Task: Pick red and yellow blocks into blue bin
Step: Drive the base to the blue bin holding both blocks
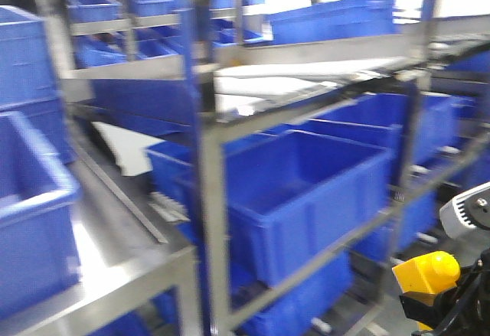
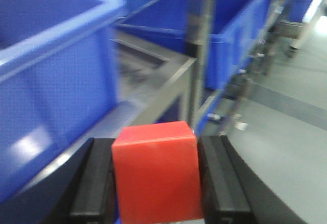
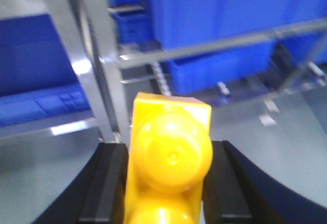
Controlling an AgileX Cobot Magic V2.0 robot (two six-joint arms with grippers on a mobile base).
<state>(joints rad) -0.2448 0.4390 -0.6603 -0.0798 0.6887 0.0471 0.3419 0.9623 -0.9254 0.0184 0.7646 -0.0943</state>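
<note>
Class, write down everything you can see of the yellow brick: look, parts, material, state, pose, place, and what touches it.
The yellow brick is glossy, smooth plastic. Its round studs face the wrist camera: one whole, a second cut off by the frame. It is held between the black jaws of the right gripper, which press its two sides. In the front view it hangs low on the right, before the metal rack.

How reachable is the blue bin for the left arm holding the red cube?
Probably yes: the left gripper, shut on the red cube, has the blue bin close by with nothing between, though its rim looks higher, so a lift seems needed.
</note>
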